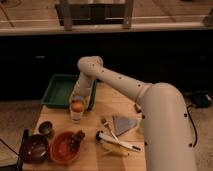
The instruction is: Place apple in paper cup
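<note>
Dim room, wooden table (102,106), end effector (78,98) over apple (76,106), paper cup (76,116)

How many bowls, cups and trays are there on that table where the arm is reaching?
Bowls: 2, the dark red bowl and the orange bowl
Cups: 2, the paper cup and the small dark cup
Trays: 1, the green tray
Total: 5
The gripper hangs just above the paper cup, at the apple.
</note>
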